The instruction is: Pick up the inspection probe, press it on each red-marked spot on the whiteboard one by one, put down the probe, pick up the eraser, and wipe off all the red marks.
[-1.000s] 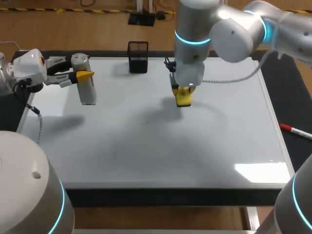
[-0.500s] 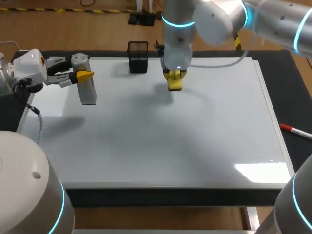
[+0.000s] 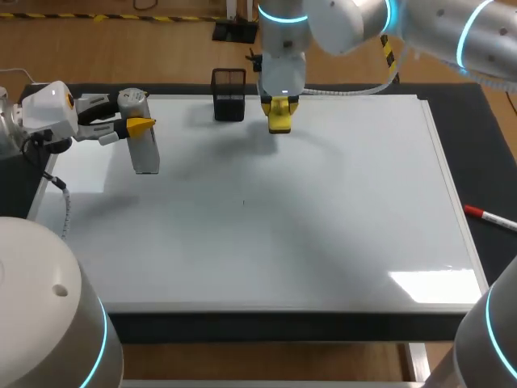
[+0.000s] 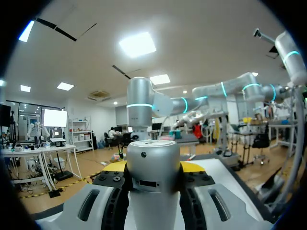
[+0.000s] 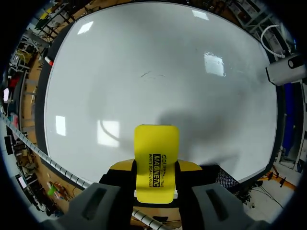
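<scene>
Whiteboard (image 3: 323,218): lies flat on the dark worktop (image 3: 485,153) and covers most of it. A few faint thin strokes (image 5: 151,74) sit near its middle, too slight to tell their colour.

Eraser (image 3: 279,121): yellow block, clamped from both sides between the fingers (image 5: 188,166) of the right gripper (image 3: 279,111), near the board's far edge. The head view shows its lower face clear of the board. In the right wrist view its whole yellow face shows in front of the gripper body.

Inspection probe (image 3: 144,145): silver cylinder, upright at the board's far left corner, gripped between the fingers (image 4: 194,167) of the left gripper (image 3: 137,125). The left wrist view shows only its rounded top (image 4: 153,158); its tip is hidden.

Wire holder (image 3: 229,94): black, upright, at the board's far edge just left of the eraser. Its contents cannot be made out.

Marker (image 3: 487,215): red and white, lying on the worktop off the board's right edge, partly cut off.
</scene>
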Robot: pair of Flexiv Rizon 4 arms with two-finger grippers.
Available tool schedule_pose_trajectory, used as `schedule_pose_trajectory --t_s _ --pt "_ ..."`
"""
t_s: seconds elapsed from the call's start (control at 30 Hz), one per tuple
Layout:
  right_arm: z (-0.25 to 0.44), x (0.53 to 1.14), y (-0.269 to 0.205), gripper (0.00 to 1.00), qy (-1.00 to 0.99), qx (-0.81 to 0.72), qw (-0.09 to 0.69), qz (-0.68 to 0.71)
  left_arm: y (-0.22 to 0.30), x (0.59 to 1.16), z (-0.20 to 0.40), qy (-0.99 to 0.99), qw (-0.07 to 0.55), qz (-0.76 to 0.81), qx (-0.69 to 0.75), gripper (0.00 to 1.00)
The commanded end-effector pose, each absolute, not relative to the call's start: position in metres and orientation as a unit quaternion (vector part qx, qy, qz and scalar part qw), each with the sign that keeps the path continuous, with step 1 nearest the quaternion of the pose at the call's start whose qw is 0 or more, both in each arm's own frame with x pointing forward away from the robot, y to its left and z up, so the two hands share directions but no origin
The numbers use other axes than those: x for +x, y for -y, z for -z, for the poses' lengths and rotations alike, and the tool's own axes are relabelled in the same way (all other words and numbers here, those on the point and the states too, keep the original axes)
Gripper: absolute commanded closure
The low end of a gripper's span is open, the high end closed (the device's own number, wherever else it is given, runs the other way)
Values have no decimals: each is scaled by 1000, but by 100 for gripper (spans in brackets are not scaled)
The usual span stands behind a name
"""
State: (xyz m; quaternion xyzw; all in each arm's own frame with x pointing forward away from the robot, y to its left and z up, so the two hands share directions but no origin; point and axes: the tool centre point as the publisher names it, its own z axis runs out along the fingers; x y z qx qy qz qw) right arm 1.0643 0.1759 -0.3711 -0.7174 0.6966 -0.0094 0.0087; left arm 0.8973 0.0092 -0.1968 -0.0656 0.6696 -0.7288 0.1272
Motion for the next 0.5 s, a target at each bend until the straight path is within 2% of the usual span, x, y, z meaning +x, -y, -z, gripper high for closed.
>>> schedule_pose_trajectory --t_s 0.03,0.5 --pt "378 1082 -184 100 -696 -718 -23 -9 -9 897 196 -670 128 728 -66 100" --pt "392 1109 -177 100 -702 -711 -32 -26 -9 897 196 -670 128 728 -66 100"
